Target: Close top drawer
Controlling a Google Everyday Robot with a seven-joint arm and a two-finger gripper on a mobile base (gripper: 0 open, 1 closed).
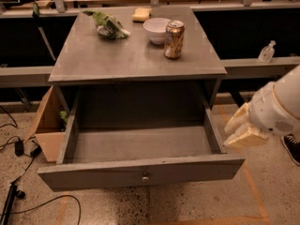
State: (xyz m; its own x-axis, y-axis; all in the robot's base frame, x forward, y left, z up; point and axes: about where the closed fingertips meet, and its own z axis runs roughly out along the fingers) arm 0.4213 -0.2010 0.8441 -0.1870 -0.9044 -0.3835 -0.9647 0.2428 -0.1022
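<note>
The top drawer (93,175) of the grey cabinet is pulled far out toward me. It is a deep grey box and its inside looks empty. Its plain front panel carries one small round metal knob (145,177). My gripper (240,131) is cream coloured on a white arm. It hangs to the right of the drawer, just beside the right side wall near the front right corner and a little above the front panel. I cannot tell whether it touches the drawer. No other drawers show.
On the cabinet top (93,60) stand a drink can (174,40), a white bowl (156,29), a yellow sponge (141,14) and a green chip bag (108,25). A cardboard box (47,125) and cables (18,149) lie left of the cabinet. A shoe (291,148) is at far right.
</note>
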